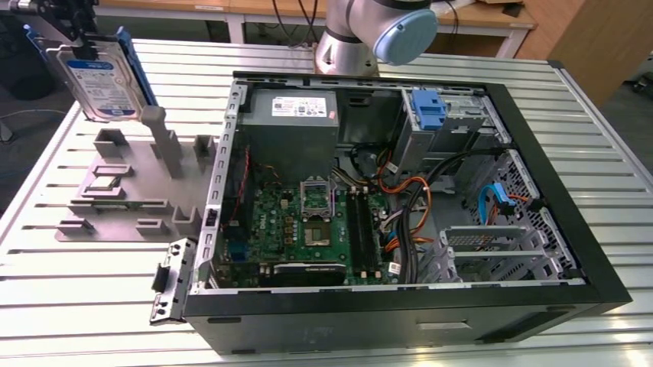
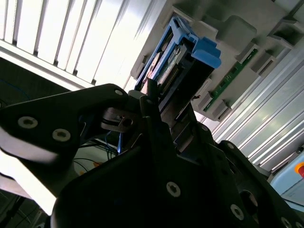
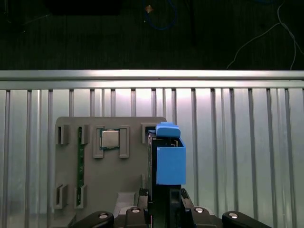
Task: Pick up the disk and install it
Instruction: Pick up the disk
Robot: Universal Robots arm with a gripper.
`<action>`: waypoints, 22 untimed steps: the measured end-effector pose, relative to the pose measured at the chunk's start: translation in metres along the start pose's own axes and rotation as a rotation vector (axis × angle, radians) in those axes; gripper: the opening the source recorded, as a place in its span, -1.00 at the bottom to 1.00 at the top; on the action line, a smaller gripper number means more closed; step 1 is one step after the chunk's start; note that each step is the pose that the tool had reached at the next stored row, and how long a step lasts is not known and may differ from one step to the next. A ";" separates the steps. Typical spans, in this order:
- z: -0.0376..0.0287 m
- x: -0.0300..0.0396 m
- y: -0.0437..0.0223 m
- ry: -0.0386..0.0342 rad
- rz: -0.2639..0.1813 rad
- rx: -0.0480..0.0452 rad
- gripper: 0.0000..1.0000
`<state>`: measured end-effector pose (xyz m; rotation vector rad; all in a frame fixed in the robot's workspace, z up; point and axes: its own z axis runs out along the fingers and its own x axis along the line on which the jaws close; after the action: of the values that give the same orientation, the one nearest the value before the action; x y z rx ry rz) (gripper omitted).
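We are in the pick-up step. Our gripper point(image 1: 84, 38) is closed on the top edge of the disk point(image 1: 102, 80) and holds it upright over the grey holder point(image 1: 112, 202) on the table point(image 1: 92, 306), at the exterior view's far left. Both wrist views show the grip tight across the disk's edges. Its lower edge seems just clear of the holder's posts, though we cannot be sure. The open case point(image 1: 408, 306) sits well apart to the right. In our judgement, installing calls for a steady hold and clearance over the case wall.
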<state>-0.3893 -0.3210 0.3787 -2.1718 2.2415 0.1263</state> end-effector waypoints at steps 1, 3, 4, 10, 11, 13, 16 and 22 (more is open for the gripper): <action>-0.0004 0.0000 0.0000 0.0001 0.000 -0.0001 -0.31; -0.0011 -0.0001 0.0000 -0.0001 0.000 0.0001 -0.31; -0.0017 -0.0001 0.0000 0.0000 0.000 0.0000 -0.31; -0.0061 -0.0004 0.0002 0.0000 0.000 0.0000 -0.31; -0.0075 -0.0005 0.0003 0.0000 0.000 0.0000 -0.31; -0.0101 -0.0007 0.0004 -0.0001 0.000 0.0001 -0.31; -0.0171 -0.0012 0.0008 -0.0001 0.000 0.0003 -0.31; -0.0173 -0.0012 0.0008 -0.0001 0.000 0.0001 -0.31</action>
<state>-0.3892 -0.3210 0.3961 -2.1717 2.2414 0.1263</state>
